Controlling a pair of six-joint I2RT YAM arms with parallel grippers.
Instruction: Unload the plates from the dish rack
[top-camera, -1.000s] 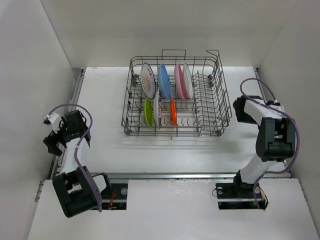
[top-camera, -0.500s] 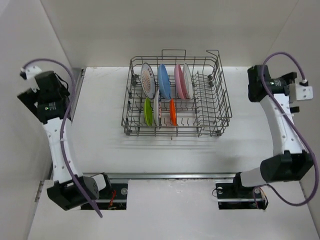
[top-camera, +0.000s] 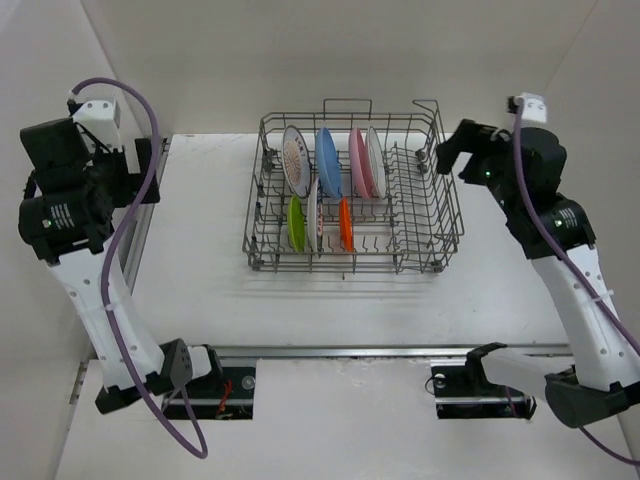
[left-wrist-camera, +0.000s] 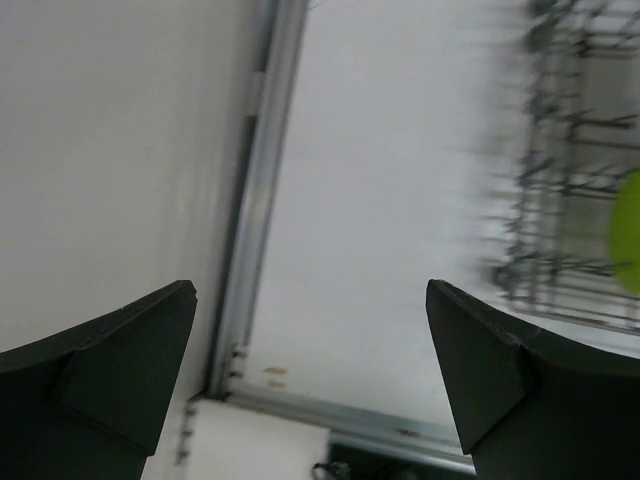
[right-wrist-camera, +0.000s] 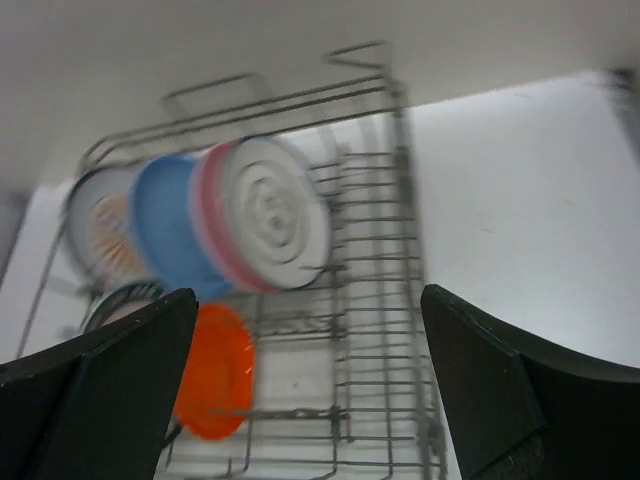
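Seven round plates stand on edge between the tines of the large grey wire dish rack (top-camera: 425, 200), which is set on the white counter (top-camera: 200, 285) toward its far middle. In the far row, from left to right, a white plate with an orange printed pattern (top-camera: 295, 160), a larger blue plate (top-camera: 328, 160), a pink plate (top-camera: 357, 162) and a white ribbed plate (top-camera: 375, 160) are lined up. In the near row a small lime green plate (top-camera: 296, 223), a white plate seen nearly edge-on (top-camera: 313, 212) and a small orange plate (top-camera: 345, 224) are held. With every plate in the rack, the unloading is judged not yet begun. Each plate is set with its faces turned left and right, so its rim runs from near to far and is offered upward. The right fingers (right-wrist-camera: 110, 385) are seen spread wide with nothing between them, just beside the rack's far right corner and above it, and the white ribbed plate lies to their left and below. The left fingers (left-wrist-camera: 110, 375) are likewise released and empty, held high over the counter's left edge, well apart from the rack, which lies to their right. The right arm is therefore judged the nearer, and the right end of the far row the readiest to be reached. A grip would have to be brought down over a plate's top rim, with the fingers turned to straddle its thin edge from left and right.
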